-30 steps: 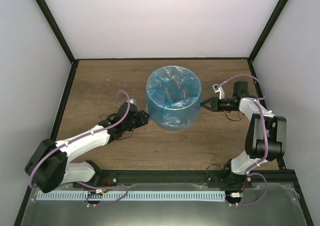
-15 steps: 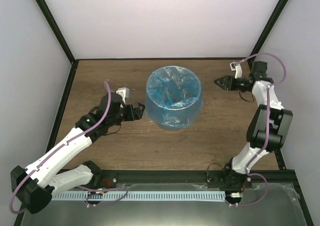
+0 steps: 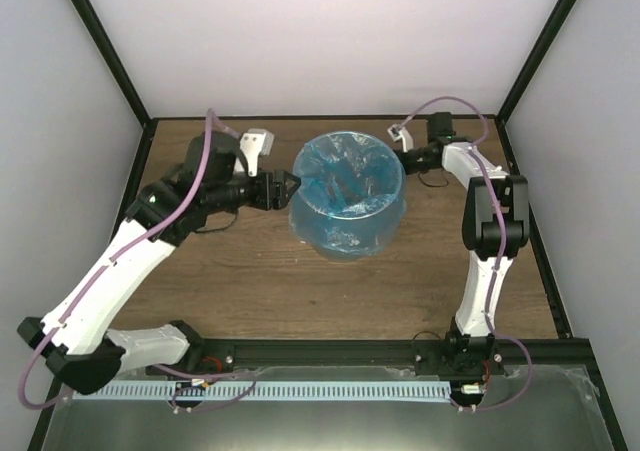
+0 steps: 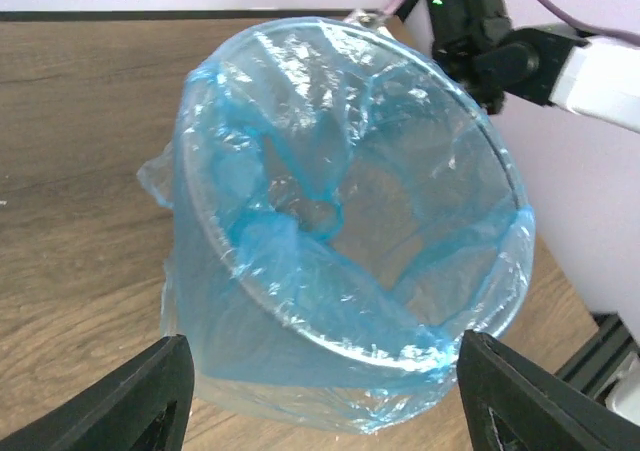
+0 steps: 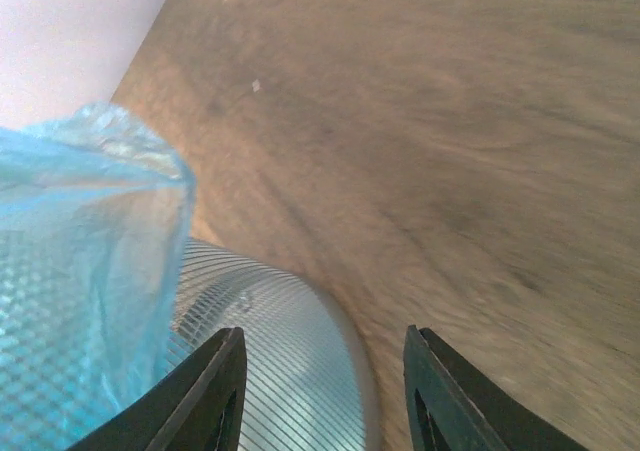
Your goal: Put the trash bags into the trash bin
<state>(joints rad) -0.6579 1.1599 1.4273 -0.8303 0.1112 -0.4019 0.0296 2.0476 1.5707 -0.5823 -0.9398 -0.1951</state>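
The trash bin [image 3: 346,233] stands mid-table, a round translucent grey bucket. The light-blue trash bag [image 3: 345,176] lines it and is folded over the rim, with film bunched inside. My left gripper [image 3: 284,188] is open and empty at the bin's left rim. In the left wrist view the bagged bin [image 4: 340,271] fills the frame between my spread fingers [image 4: 150,396]. My right gripper [image 3: 399,147] is open and empty at the bin's far right rim. The right wrist view shows the ribbed bin wall [image 5: 285,356] and the bag's overhang [image 5: 90,261] just ahead of the gripper [image 5: 325,396].
The wooden table [image 3: 200,271] is enclosed by white walls with black corner posts [image 3: 105,51]. A metal rail [image 3: 330,386] runs along the near edge by the arm bases. The right arm's wrist [image 4: 500,46] shows behind the bin in the left wrist view.
The left arm lifted beside the bin's left side. The right arm swung back and left, from the table's right side to the bin's far right rim.
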